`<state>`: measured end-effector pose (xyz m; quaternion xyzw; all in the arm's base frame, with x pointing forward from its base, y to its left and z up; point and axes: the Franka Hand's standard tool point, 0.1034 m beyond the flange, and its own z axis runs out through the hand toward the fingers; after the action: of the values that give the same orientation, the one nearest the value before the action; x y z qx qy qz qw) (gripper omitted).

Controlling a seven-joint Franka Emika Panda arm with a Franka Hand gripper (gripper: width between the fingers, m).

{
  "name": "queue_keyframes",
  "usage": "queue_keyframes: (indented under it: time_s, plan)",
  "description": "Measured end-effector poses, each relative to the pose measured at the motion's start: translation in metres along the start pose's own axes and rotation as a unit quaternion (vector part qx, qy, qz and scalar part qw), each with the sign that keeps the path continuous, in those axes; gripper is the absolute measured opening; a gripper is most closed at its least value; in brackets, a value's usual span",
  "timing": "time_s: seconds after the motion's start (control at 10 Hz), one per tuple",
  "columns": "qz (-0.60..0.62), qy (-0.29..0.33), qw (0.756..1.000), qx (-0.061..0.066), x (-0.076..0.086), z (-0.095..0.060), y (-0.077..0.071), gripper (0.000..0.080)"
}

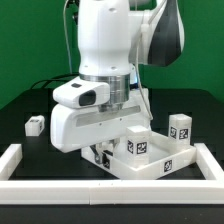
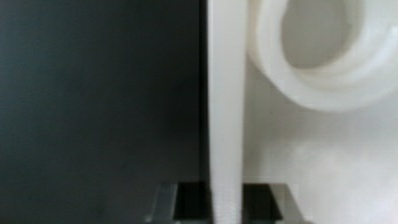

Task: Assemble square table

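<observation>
Exterior view: shows the Panda arm (image 1: 110,60) stooped over the square tabletop slab (image 1: 148,150). Lies on the black bench (image 1: 20,100) inside the border wall (image 1: 60,190), toward the exterior view's right. Near leg (image 1: 181,128) close by; far leg (image 1: 35,125) well apart at the left.

Wrist view: claw (image 2: 222,205) clenched on the slab's thin rim, beside a corner socket (image 2: 329,60). Could slip off so narrow a hold, or swing the slab into the border wall.

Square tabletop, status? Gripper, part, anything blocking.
Gripper shut on square tabletop edge, beside corner socket. Loose leg apart at exterior view's left. Upright leg close beside gripper, possibly in the way.
</observation>
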<state>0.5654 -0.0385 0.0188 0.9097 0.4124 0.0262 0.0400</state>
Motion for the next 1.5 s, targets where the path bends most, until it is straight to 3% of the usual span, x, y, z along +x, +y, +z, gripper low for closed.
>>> queue_keyframes:
  time_s: [0.4,0.8,1.2,1.3,1.5]
  plan:
    - [-0.101,-0.009,0.995,-0.005,-0.003,-0.001,0.005,0.0062]
    - [-0.208,-0.006,0.978,-0.027,0.025,-0.001,-0.004,0.0065]
    - [-0.314,-0.02,0.949,-0.031,0.021,-0.001,-0.001,0.0067]
    - [-0.356,-0.015,0.933,-0.047,0.04,-0.001,-0.011,0.0067]
    - [-0.42,-0.01,0.906,-0.046,0.069,-0.003,-0.028,0.0068]
